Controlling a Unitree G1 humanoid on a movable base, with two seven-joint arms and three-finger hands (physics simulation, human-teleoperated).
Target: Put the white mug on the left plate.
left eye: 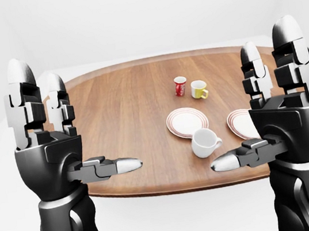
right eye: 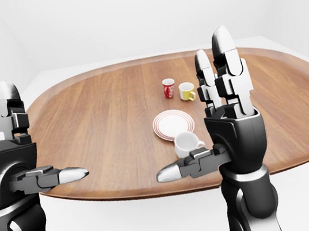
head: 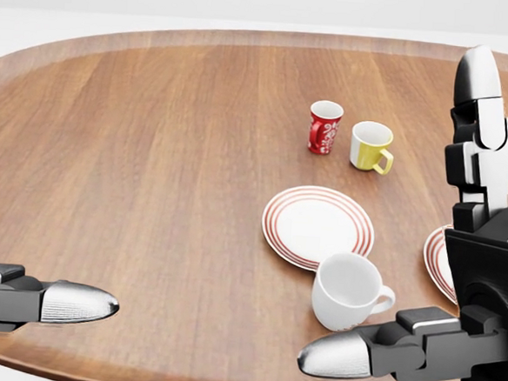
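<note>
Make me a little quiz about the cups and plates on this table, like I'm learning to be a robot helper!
1. True or false: the white mug already sits on the left plate.
2. Which cup stands just left of the yellow mug in the head view? A) the red mug B) a blue mug C) a green mug
3. Fill in: both hands, the left hand and the right hand, are ____, holding nothing.

Key
1. False: it stands on the table beside the plate's lower right rim.
2. A
3. open
</note>
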